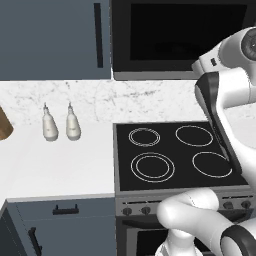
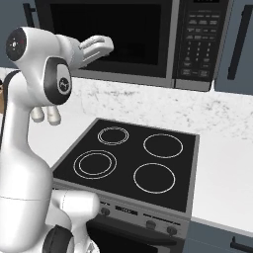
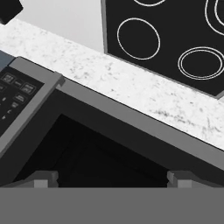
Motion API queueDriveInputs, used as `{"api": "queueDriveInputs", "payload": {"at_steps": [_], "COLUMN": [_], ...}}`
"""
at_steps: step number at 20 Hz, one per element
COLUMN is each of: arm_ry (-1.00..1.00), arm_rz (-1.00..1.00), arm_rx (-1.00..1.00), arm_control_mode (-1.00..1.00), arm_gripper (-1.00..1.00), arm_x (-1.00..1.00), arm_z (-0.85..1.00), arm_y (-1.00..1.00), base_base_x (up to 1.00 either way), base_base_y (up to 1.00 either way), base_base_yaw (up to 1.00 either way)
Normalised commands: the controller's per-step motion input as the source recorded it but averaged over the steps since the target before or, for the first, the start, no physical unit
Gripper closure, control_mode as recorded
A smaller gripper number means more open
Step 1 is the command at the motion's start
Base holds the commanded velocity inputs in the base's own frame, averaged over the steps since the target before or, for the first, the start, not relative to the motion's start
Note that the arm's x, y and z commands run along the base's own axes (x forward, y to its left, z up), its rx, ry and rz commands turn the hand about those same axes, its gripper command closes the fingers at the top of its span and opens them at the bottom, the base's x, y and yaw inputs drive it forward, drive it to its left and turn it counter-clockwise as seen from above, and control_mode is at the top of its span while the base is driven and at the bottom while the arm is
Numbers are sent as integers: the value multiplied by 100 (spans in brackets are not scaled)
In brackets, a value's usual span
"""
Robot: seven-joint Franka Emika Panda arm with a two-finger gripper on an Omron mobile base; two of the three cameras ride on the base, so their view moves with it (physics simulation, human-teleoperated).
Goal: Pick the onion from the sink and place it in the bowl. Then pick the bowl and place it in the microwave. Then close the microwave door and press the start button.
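Right up against the hand camera are the two dark fingertips [image 3: 46, 178] of the end effector [image 3: 113, 178], standing wide apart with nothing between them, so it's open and empty. Just past them is the microwave [image 3: 92, 144], seen rolled over: a grey frame edge running diagonally, dark glass below it, and a keypad [image 3: 15, 94] with small buttons at the left edge.

From the two base cameras the microwave [image 2: 133, 39] looks like a big black box mounted on the wall above the stove, with its door [image 2: 106, 34] shut flat, a wide dark window and a grey trim strip along the bottom. The right base view shows the keypad [image 2: 197, 42] on the microwave's right side; the left base view cuts that part off behind the arm.

Counting stuff: one stovetop [image 1: 177, 155] with four white rings, one row of knobs [image 2: 148, 222] under it, and two pale bottles [image 1: 48, 126] standing side by side on the bench [image 1: 55, 160] left of the stove. Those bottles turn up in the left base view, along with a brown thing [image 1: 4, 122] at the left edge that I can't identify, a blue-grey wall cabinet [image 1: 50, 37] and a drawer [image 1: 65, 210] below the bench. The right base view gives more of the white bench [image 2: 222, 168] to the right of the stove
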Motion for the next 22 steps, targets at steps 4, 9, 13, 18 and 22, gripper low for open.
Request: {"api": "queueDriveInputs", "payload": {"at_steps": [4,9,13,18,22], "arm_ry": [0,0,0,0,0], "arm_rz": [0,0,0,0,-1], "arm_rx": [1,1,0,0,1], "arm_control_mode": [-100,-100,-100,-100,-100], "arm_gripper": [-100,-100,-100,-100,-100], "arm_x": [0,-2,-4,-6,-17], "arm_z": [0,0,0,0,0], "arm_y": [0,0,0,0,0], "base_base_x": [0,0,0,0,0], "base_base_y": [0,0,0,0,0], "base_base_yaw": [0,0,0,0,0]}}
